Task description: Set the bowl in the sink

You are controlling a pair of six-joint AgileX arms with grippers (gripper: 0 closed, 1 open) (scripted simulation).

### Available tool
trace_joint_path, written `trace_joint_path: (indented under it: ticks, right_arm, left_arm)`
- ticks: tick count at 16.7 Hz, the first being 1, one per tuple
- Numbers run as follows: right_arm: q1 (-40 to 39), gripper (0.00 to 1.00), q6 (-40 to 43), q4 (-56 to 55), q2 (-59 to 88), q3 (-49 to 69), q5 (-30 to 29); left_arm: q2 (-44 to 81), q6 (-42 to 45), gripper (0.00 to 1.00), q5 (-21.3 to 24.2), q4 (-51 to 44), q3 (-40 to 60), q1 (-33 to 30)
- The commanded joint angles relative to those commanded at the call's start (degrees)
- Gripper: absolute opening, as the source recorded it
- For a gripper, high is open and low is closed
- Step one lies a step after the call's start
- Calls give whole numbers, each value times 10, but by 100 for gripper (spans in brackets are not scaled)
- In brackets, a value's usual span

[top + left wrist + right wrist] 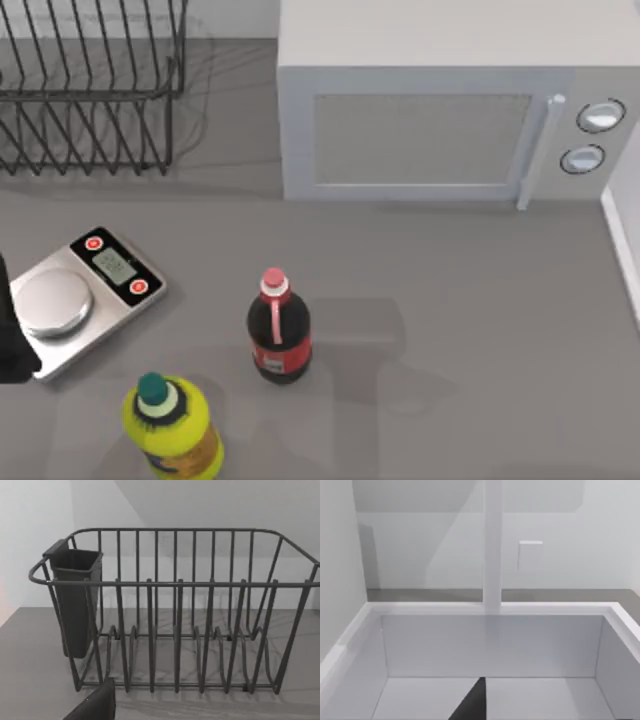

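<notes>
The white rectangular sink (490,645) lies open before the right gripper (471,705). On the grey table (450,330) stand a white microwave (440,110), a dark cola bottle (278,335), a yellow bottle (172,430) and a steel scale (85,298). The left gripper (95,706) faces the black wire dish rack (175,610). Whether either gripper is open, I cannot tell.

Sink (490,645): rectangular basin, plain white throughout, with straight upright walls, a flat floor and a broad flat rim. It is set into the grey table (450,300) at the table's right edge, where one white corner of its rim (625,250) shows from above, just right of the microwave's front. A square white post (492,545) stands upright at the middle of the back rim, against the pale wall behind.
</notes>
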State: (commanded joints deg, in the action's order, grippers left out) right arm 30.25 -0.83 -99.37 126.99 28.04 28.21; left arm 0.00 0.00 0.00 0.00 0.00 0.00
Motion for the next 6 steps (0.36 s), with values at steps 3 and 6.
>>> trace_joint_path:
  ticks: [3,6]
  right_arm:
    - [0,100,0,0,0,0,0]
    - [0,100,0,0,0,0,0]
  left_arm:
    - [0,0,100,0,0,0,0]
    - [0,0,100,0,0,0,0]
